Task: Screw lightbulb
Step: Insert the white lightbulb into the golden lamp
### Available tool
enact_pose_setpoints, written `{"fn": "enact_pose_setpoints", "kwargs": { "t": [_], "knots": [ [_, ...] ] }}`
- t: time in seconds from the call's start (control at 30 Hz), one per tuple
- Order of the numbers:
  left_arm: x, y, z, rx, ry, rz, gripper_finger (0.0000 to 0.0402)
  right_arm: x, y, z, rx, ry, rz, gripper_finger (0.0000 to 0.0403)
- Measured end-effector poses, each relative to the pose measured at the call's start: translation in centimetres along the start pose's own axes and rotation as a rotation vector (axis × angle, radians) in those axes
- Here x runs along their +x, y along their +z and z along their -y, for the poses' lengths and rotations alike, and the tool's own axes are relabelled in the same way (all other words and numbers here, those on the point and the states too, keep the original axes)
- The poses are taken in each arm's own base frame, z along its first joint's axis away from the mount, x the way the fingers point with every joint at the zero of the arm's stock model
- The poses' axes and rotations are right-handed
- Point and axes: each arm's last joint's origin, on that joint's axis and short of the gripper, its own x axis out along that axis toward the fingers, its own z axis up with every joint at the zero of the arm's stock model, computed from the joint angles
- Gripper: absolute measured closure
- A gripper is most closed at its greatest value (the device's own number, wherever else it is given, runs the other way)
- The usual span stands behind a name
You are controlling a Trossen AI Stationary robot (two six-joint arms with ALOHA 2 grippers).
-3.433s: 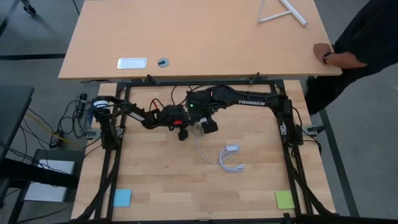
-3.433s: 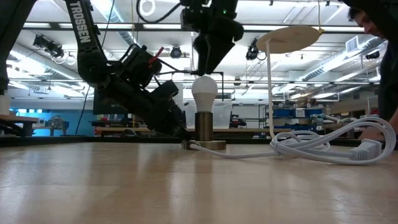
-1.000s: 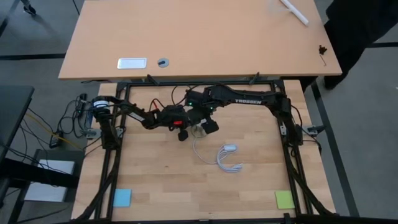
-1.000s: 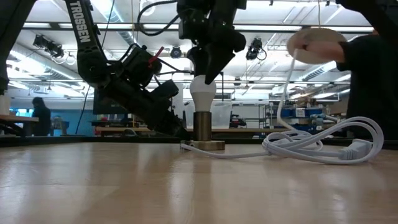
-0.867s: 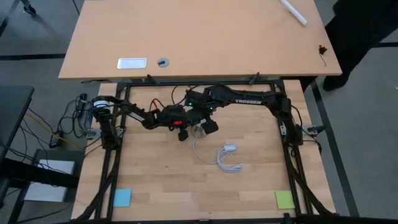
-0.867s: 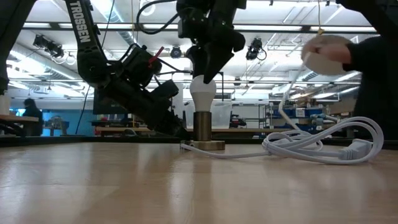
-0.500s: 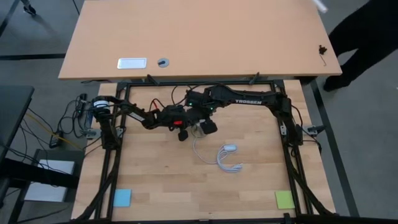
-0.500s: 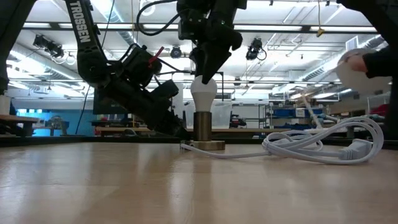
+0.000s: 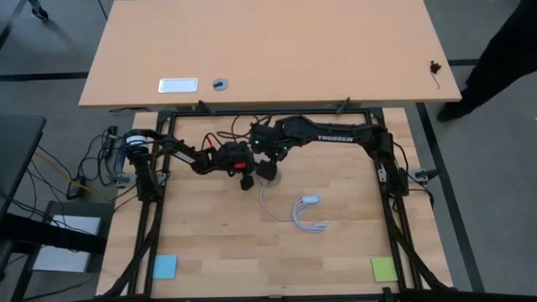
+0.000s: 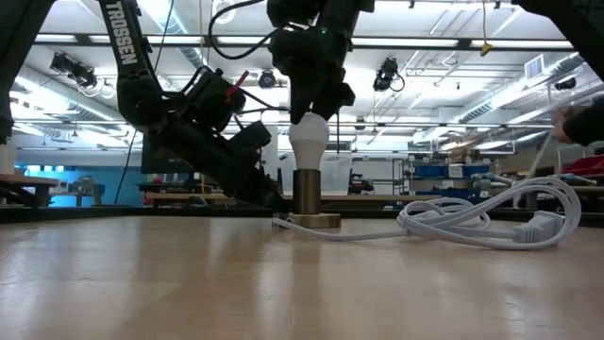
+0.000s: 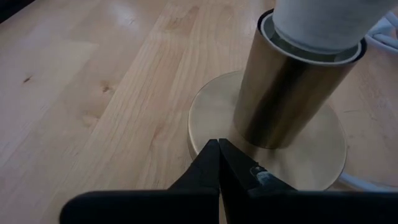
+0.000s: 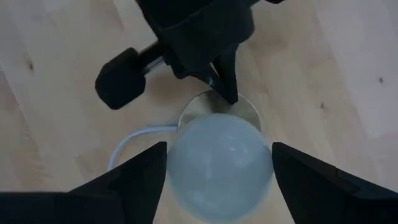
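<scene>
Standing on one wooden table, one brass socket holds one lightbulb. Right gripper straddles it from twelve o'clock, fingers apart; left gripper, fingers together, presses the socket's base at nine o'clock.

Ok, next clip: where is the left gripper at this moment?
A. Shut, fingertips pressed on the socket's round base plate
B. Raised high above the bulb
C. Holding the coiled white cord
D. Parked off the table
A: in the left wrist view the left gripper has its fingers closed together and resting on the brass base plate of the socket, while the lightbulb sits in the socket under the right gripper.
</scene>
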Motion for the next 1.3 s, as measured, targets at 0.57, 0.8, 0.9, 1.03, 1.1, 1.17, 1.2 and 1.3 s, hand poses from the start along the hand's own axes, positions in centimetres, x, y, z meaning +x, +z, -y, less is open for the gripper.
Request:
{"fn": "enact_pose_setpoints", "kwargs": {
  "t": [0.57, 0.8, 0.9, 1.03, 1.1, 1.17, 1.2, 1.3],
  "knots": [
    [0.0, 0.0, 0.0, 0.000, 0.002, 0.000, 0.0399, -2.5, 0.4, -0.4, -0.775, -0.043, 0.039, 0.0068],
    [0.0, 0.0, 0.0, 0.000, 0.002, 0.000, 0.0399, -1.0, -0.3, -0.1, -0.855, -0.020, -0.018, 0.0073],
    [0.0, 0.0, 0.0, 0.000, 0.001, 0.000, 0.0399, -0.1, -0.6, 0.2, -0.874, -0.017, -0.045, 0.0073],
    [0.0, 0.0, 0.0, 0.000, 0.001, 0.000, 0.0399, 0.7, -0.7, 0.2, -0.878, -0.019, -0.035, 0.0076],
    [0.0, 0.0, 0.0, 0.000, 0.001, 0.000, 0.0399, 1.0, -0.7, 0.2, -0.878, -0.019, -0.032, 0.0079],
    [0.0, 0.0, 0.0, 0.000, 0.001, 0.000, 0.0399, 1.1, -0.8, 0.2, -0.872, -0.019, -0.035, 0.0082],
    [0.0, 0.0, 0.0, 0.000, 0.001, -0.001, 0.0399, 1.2, -0.8, 0.2, -0.862, -0.019, -0.037, 0.0085],
    [0.0, 0.0, 0.0, 0.000, 0.001, 0.000, 0.0399, 1.3, -0.8, 0.3, -0.801, -0.023, -0.035, 0.0094]
  ]
}}
